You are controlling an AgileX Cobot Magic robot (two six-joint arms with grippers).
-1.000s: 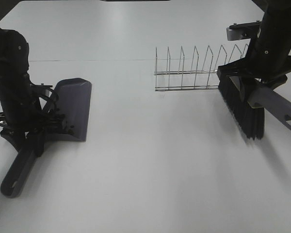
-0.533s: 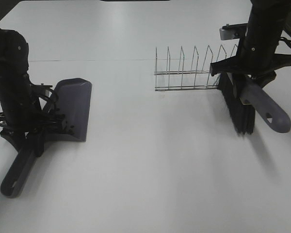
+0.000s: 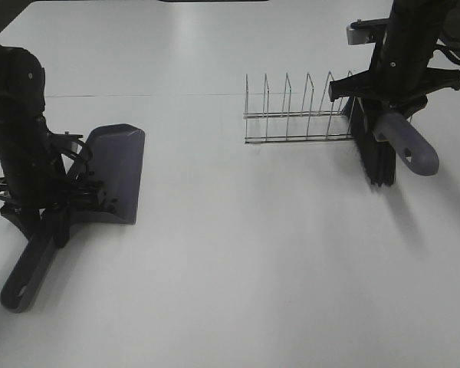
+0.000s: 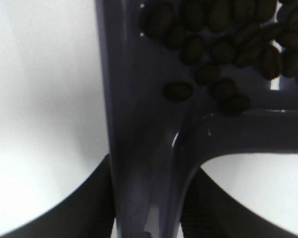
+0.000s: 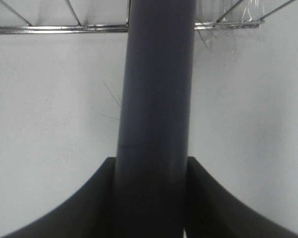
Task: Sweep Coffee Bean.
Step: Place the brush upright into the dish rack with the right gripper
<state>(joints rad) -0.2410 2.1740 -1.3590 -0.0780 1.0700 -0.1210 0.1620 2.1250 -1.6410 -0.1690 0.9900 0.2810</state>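
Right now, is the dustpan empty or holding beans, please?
Holding beans: the left wrist view shows a dark cluster lying inside the dustpan, near its handle.

Left claw [image 3: 54,215] low at near left, right claw [image 3: 385,111] high at far right (both clamped tight)

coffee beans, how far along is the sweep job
Done, it seems: the coffee beans lie in the dustpan, and the high view shows none on the table. In hand: the left gripper grips the dustpan's handle, the right gripper the brush, beside the wire rack. Left: probably just setting the tools down.
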